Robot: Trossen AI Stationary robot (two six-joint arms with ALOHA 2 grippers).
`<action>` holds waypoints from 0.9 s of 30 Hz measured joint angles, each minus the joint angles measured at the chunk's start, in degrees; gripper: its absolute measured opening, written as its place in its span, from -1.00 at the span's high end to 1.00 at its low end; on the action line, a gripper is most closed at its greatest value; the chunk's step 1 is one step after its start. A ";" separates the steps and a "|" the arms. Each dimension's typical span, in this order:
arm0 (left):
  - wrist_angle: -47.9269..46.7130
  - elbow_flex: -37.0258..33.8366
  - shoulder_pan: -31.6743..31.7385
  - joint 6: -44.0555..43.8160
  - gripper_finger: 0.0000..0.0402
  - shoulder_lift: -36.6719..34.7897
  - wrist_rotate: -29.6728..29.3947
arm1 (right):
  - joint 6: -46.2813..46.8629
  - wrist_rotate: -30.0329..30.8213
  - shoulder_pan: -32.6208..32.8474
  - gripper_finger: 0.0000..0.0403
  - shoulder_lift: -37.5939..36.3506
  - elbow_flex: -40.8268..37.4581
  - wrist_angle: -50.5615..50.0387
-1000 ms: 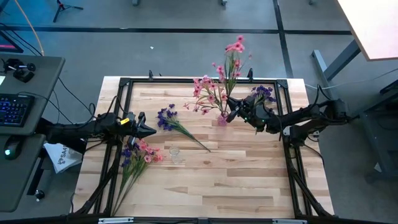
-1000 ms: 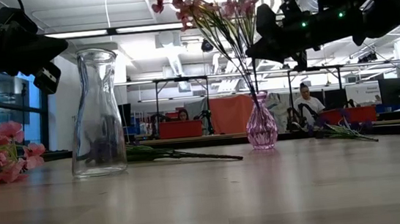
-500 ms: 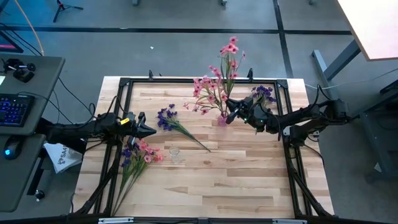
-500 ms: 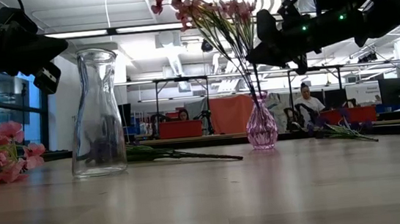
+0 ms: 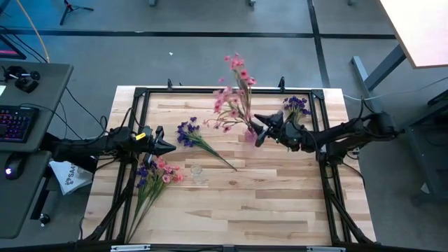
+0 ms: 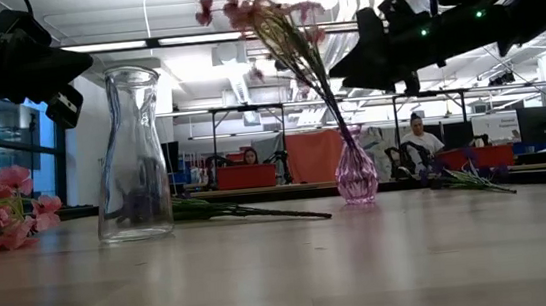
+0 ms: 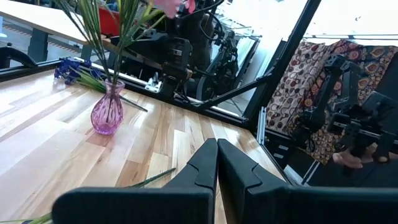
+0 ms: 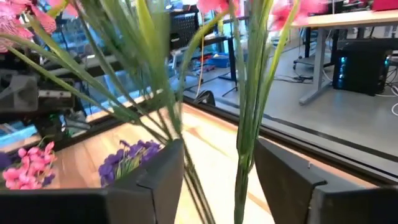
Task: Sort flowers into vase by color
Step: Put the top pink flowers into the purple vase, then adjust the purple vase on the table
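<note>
Where the stems cross in front of the lens: the right wrist view shows green stems [image 8: 245, 124] standing between the two dark fingers [image 8: 155, 177], which stand parted; whether the pads press any stem cannot be made out.
Right gripper [image 5: 260, 130]: beside the pink vase [image 5: 250, 134] at the table's far side, among the stalks of the pink flowers [image 5: 234, 94]; its tips are partly hidden by them.
Pink flowers in the vase: upright, leaning toward the left arm's side; the low view cuts the blossoms [image 6: 248, 0] off at the frame's edge.
Left gripper [image 5: 166, 146]: fingers closed together, holding nothing, hovering at the table's left edge.
Clear bottle [image 6: 131, 152]: upright, holding nothing.
Purple flowers [image 5: 196, 136]: lying flat mid-table, near the left gripper.
Second purple bunch [image 5: 296, 105]: by the far right corner, partly behind the right arm.
Mixed bunch [image 5: 154, 175]: pink and purple, lying at the left edge with stems running toward the table's near edge.
</note>
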 joint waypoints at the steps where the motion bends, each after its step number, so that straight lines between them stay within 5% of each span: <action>1: 0.01 0.01 0.02 -0.02 1.00 -0.01 0.00 | 0.01 -0.01 0.32 0.02 -0.74 0.00 -1.26; 16: 0.01 0.01 0.02 0.00 1.00 0.01 -0.01 | 3.87 0.21 2.05 0.13 -13.36 0.00 -19.69; 27: -0.01 0.01 0.02 -0.02 1.00 0.00 0.01 | 12.73 -6.35 2.03 0.16 -15.24 0.00 -21.14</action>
